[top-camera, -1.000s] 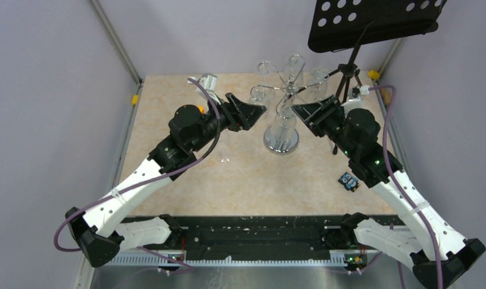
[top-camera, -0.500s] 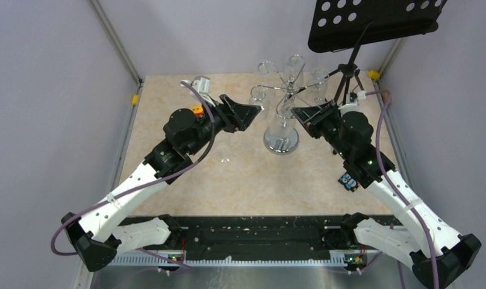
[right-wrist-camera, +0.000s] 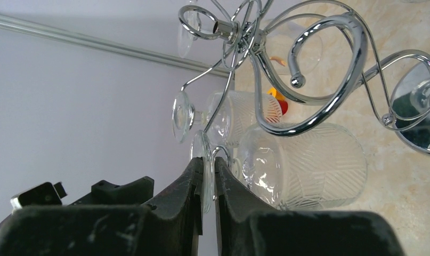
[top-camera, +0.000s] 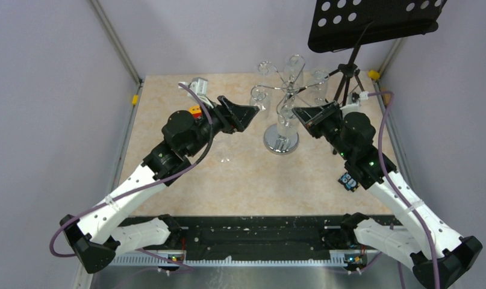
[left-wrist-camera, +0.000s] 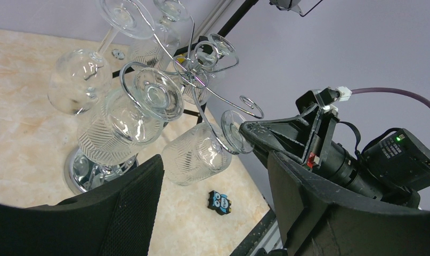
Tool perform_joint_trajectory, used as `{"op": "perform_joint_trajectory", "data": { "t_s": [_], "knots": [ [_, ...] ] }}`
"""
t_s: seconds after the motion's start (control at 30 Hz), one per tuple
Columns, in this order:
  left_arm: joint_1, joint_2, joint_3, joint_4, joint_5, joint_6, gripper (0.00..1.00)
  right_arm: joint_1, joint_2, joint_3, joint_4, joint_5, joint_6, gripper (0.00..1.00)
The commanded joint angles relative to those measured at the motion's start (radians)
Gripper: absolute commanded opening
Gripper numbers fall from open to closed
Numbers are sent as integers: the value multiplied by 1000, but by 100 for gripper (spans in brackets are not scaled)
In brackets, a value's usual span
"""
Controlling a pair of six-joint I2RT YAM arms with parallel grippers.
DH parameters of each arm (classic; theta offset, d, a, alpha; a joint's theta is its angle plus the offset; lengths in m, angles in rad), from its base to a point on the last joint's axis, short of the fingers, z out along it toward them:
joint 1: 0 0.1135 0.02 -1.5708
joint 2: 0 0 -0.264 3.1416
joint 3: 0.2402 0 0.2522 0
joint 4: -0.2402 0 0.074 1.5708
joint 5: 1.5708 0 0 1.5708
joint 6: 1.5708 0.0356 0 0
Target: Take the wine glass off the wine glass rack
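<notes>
The wine glass rack (top-camera: 281,142) stands on the counter (top-camera: 186,192) a little right of centre and toward the far side, its chrome disc base flat and its curled arms spreading from the top of the pole. Several patterned glasses hang upside down from those arms.

The right claw (top-camera: 300,112) reaches in from the right at the height of the arms. In its wrist view the 2 fingers (right-wrist-camera: 188,184) are pinched to a narrow slit, with the thin edge of the wine glass (right-wrist-camera: 303,165) foot caught between them. That glass is on the rack's near right side, its stem in a wire loop and its bowl tilted down toward the base.

The left claw (top-camera: 245,114) hovers just left of the rack, spread wide, touching nothing.

A black music stand (top-camera: 373,24) rises behind the rack at the far right.
</notes>
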Motion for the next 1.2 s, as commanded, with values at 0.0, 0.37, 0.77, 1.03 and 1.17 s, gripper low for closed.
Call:
{"op": "perform_joint_trajectory", "data": {
  "t_s": [0.0, 0.37, 0.77, 1.03, 1.17],
  "knots": [
    [2, -24, -3, 23, -10, 21, 75, -11, -44, 10, 82, -3, 8, 0],
    [1, -27, -7, 26, -16, 23, 75, -10, -77, -56, 191, -70, 101, 0],
    [2, -32, -12, 32, -28, 24, 74, -10, -87, -127, 362, -125, 222, 0],
    [2, -37, -21, 31, -39, 28, 74, -10, -9, -86, 406, -165, 238, 0],
    [2, -40, -25, 29, -42, 30, 74, -9, 18, -58, 409, -155, 220, 0]
  ]
}}
